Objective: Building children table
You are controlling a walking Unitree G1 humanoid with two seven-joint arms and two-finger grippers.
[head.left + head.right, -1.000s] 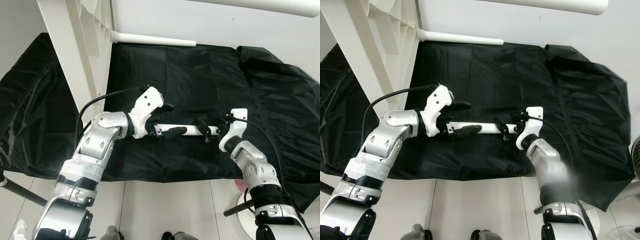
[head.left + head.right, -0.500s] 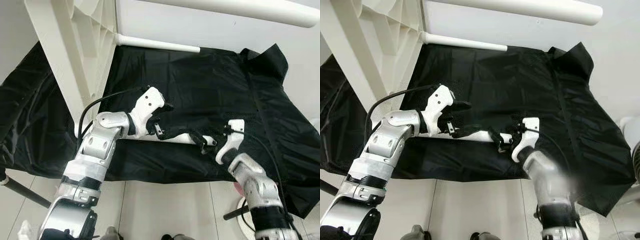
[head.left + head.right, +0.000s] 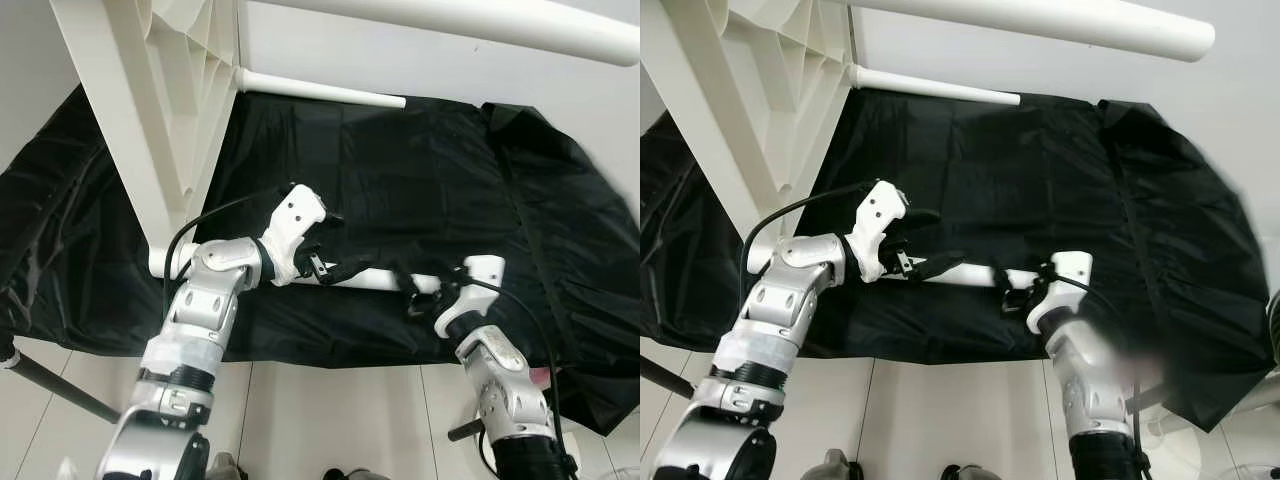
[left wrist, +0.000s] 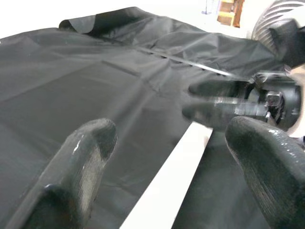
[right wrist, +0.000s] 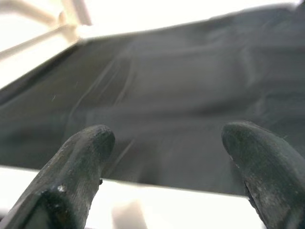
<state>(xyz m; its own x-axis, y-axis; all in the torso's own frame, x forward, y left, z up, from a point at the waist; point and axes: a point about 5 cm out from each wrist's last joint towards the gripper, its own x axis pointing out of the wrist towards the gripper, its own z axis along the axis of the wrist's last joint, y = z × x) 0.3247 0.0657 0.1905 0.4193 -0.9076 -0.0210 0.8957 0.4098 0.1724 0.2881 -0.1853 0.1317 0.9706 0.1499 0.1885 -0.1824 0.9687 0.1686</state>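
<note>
A white table leg (image 3: 375, 279) lies across the near part of a black cloth (image 3: 420, 170). My left gripper (image 3: 336, 246) is near the leg's middle. It is open, one finger above the leg and one along it. In the left wrist view the leg (image 4: 167, 186) runs between the wide-spread fingers (image 4: 83, 152). My right gripper (image 3: 412, 292) is at the leg's right end, also open. In the right wrist view the leg (image 5: 190, 205) crosses below the parted fingers (image 5: 86, 152).
The white table top (image 3: 150, 100) stands on edge at the left, close to my left arm. A second white leg (image 3: 320, 88) lies at the cloth's far edge, and a thicker white tube (image 3: 480, 22) behind it. Pale floor tiles (image 3: 330, 420) lie in front.
The table top with its legs has shifted, not the camera. My left gripper stays near the middle and my right gripper at the right end of the leg, which sits slightly lower and nearer the cloth's front edge in the picture.
</note>
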